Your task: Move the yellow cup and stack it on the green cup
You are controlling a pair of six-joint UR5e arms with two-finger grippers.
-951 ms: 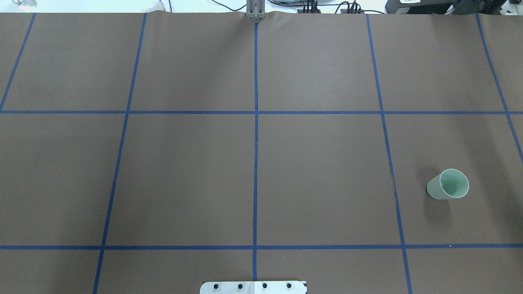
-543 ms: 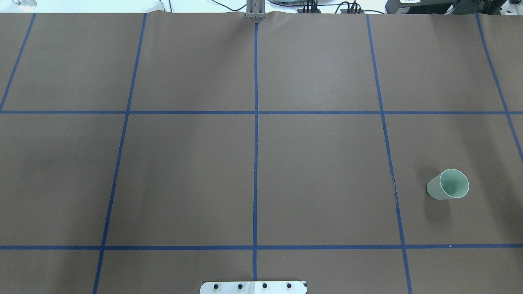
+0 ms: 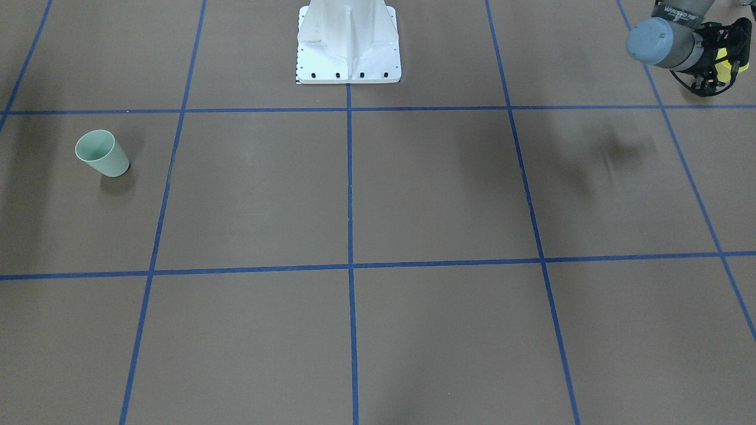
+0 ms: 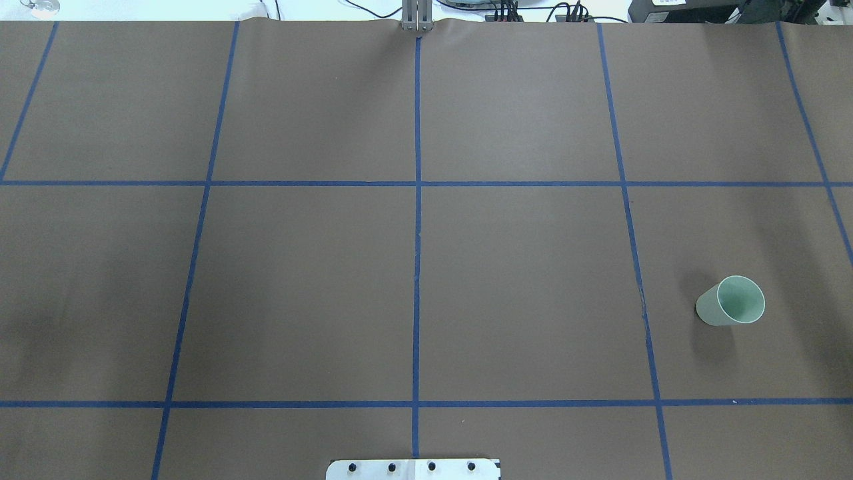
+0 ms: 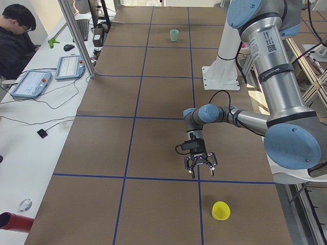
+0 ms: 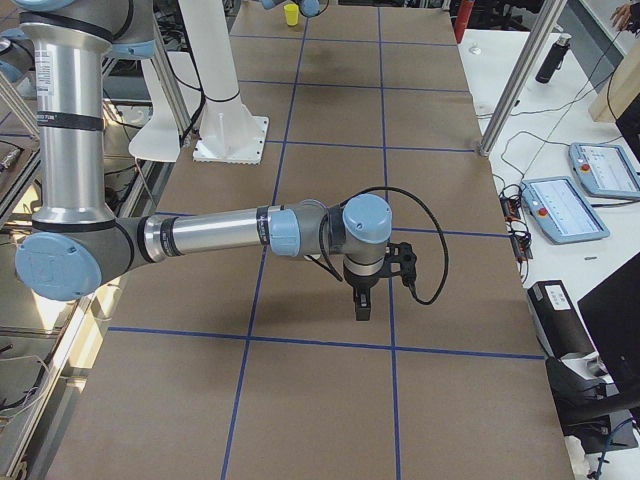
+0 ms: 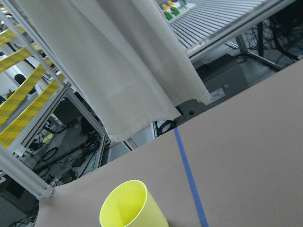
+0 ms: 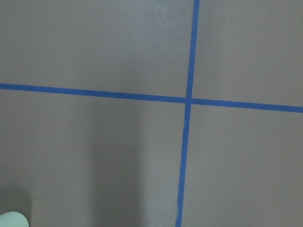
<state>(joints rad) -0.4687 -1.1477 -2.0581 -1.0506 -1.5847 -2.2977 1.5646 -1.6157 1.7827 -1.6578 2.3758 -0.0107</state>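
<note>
The yellow cup [image 5: 220, 210] stands upright near the table's left end; it also shows in the left wrist view [image 7: 132, 208] and, partly hidden behind the gripper, in the front-facing view [image 3: 723, 69]. My left gripper [image 5: 201, 171] is open and empty, hovering above the table, apart from the yellow cup. The green cup [image 4: 730, 301] stands upright at the right side, alone; its rim shows in the right wrist view [image 8: 12, 220]. My right gripper [image 6: 361, 303] hangs over a tape crossing; I cannot tell whether it is open or shut.
Brown table cover with a blue tape grid [image 4: 417, 183]. The white robot base plate [image 3: 348, 41] sits at the near middle edge. An operator [image 5: 15, 35] sits at a side desk with tablets and cables beyond the far edge.
</note>
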